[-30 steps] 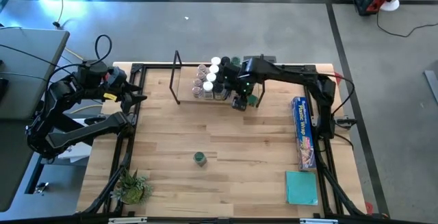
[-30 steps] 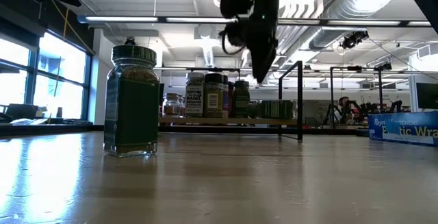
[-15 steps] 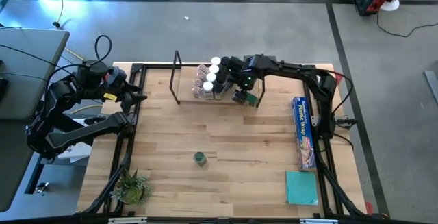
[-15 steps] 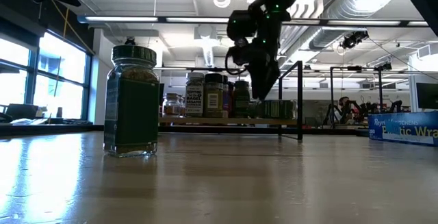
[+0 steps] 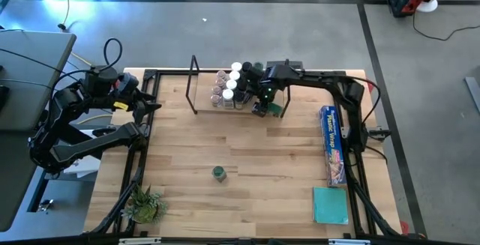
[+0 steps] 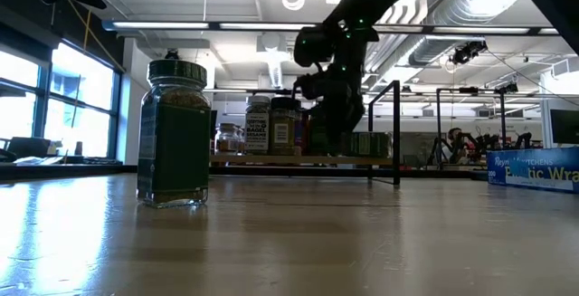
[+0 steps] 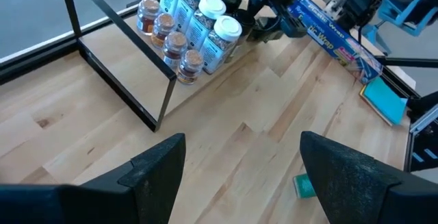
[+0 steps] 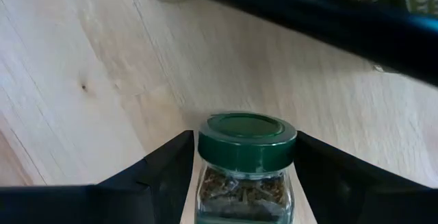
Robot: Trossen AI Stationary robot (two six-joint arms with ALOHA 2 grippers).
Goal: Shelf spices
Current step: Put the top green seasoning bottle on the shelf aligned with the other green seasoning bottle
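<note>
The shelf (image 5: 193, 85) is a black wire rack with a light board (image 6: 298, 160) near the table's far edge. Several spice jars (image 5: 229, 88) stand on it in a cluster (image 7: 195, 25). My right gripper (image 5: 261, 104) is low at the right end of that cluster (image 6: 335, 138), open around a green-lidded spice jar (image 8: 246, 142). Another green-lidded jar (image 5: 218, 173) stands upright on its base on the bare table (image 6: 173, 133). My left gripper (image 5: 146, 106) waits open over the table's left edge (image 7: 243, 142). My right gripper has the green-lidded jar between its two open fingers (image 8: 164, 176), at the glass body just below the lid (image 8: 244, 183). The fingers come from above, pointing down, and the jar is upright. Whether its base rests on the board is hidden by the gripper.
A black wire bar of the shelf (image 8: 308, 15) crosses just beyond the jar between my right gripper's fingers. A long blue plastic-wrap box (image 5: 332, 144) and a flat teal square (image 5: 331, 204) lie by the right edge. A small green plant (image 5: 145, 204) sits at the near left corner.
My right gripper has come down empty, from well above the shelf to the level of the jars on the board. It has stayed at the right end of the jar cluster. The jar on the table has not moved.
</note>
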